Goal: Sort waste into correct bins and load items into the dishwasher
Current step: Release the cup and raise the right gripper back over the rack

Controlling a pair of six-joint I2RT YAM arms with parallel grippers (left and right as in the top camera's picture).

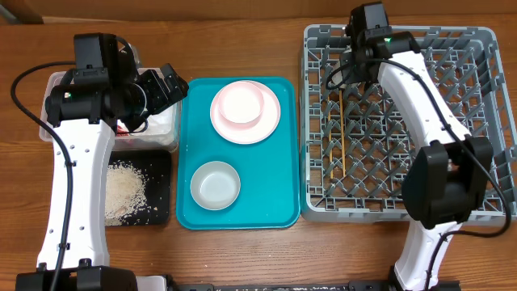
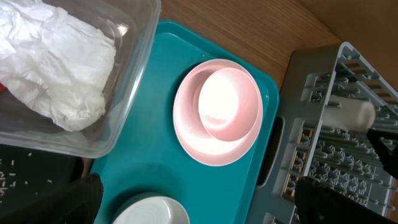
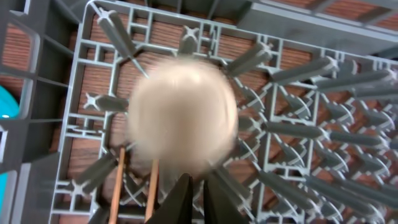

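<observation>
Overhead view: the left gripper (image 1: pixel 166 87) hangs over the edge of the clear tub (image 1: pixel 56 81), wide open with nothing in it. The white napkin (image 2: pixel 56 68) lies crumpled in the tub. The rice (image 1: pixel 125 190) sits in the black tray (image 1: pixel 157 186) just in front of the tub. On the teal tray (image 1: pixel 275 186) the pink bowl (image 1: pixel 240 103) sits on the pink plate (image 1: pixel 271 121), and the grey-white bowl (image 1: pixel 216 184) is near it. The chopsticks (image 1: pixel 339 133) lie side by side in the grey dish rack (image 1: pixel 485 48). The right gripper (image 3: pixel 194 193) is over the rack's far left corner, fingers pinched almost together. The small white cup (image 3: pixel 183 115) looks blurry right at the tips. I cannot tell if they hold it.
</observation>
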